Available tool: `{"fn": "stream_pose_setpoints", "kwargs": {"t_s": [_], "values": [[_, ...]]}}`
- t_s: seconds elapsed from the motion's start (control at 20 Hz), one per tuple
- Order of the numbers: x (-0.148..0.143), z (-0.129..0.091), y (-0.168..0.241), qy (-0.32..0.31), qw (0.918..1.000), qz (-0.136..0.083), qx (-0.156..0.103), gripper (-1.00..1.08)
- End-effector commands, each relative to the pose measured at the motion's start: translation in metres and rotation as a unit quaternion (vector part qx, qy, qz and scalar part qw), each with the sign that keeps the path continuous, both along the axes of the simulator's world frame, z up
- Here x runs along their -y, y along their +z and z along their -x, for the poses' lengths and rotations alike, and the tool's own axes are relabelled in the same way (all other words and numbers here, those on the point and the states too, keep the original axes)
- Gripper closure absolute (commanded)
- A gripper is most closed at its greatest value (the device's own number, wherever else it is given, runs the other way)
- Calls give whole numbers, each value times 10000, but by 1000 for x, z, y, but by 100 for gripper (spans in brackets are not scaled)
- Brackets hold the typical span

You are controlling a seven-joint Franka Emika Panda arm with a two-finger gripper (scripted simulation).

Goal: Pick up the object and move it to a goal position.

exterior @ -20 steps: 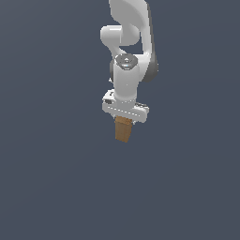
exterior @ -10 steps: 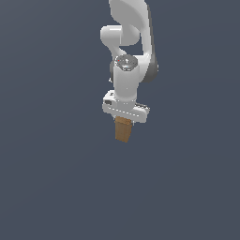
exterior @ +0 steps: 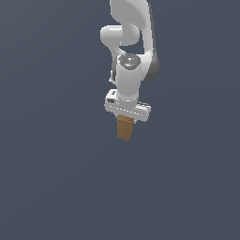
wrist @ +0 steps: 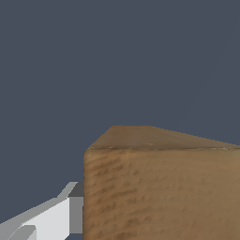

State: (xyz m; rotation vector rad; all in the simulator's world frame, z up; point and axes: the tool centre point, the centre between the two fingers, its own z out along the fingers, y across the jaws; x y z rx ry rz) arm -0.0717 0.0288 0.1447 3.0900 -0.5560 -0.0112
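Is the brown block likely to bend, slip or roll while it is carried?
The block looks like stiff wood with flat faces, so bending or rolling seems unlikely. Its grainy surface probably grips well in the gripper, though it hangs tilted and might shift.

You have only one non-task item to log: a plain, uniform slate-grey backdrop (exterior: 51,178) that fills the exterior view from edge to edge. You will find the same flat grey field (wrist: 93,61) across the open part of the wrist view, without seam, marking or shadow. You cannot tell from either view whether this surface is a tabletop, a floor or a wall.
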Motion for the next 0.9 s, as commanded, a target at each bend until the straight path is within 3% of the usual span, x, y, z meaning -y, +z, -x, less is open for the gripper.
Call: {"fn": "stream_pose_setpoints", "kwargs": {"t_s": [0.0,0.5,0.85], "values": [[-10,4,7,9,10000,-3,37,108],[-69,45,34,9,10000,3,38,108],[-85,54,42,7,10000,1,37,108]]}}
